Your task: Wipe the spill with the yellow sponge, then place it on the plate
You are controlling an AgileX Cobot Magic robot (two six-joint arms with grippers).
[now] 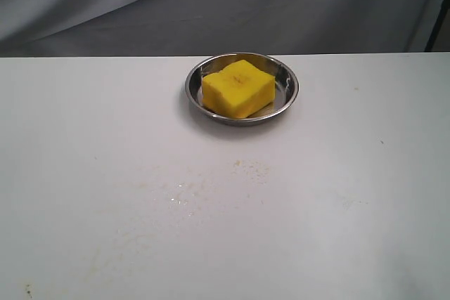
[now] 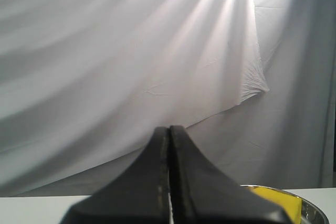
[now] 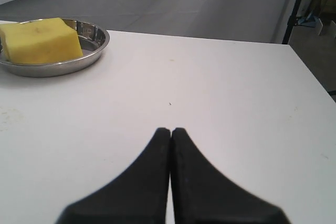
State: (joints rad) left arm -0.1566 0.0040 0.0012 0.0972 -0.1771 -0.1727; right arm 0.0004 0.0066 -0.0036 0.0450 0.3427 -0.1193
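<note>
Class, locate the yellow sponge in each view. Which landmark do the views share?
Exterior view: the yellow sponge lies in the plate, toward the table's far edge.
Left wrist view: only a cropped yellow sliver shows.
Right wrist view: the whole sponge shows, in the plate.
Shared landmark: the plate's shiny rim.

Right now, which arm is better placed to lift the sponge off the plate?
Left, probably: yellow sponge and plate sit just past the shut left fingers; the right fingers, also shut, look farther off across the table.
</note>
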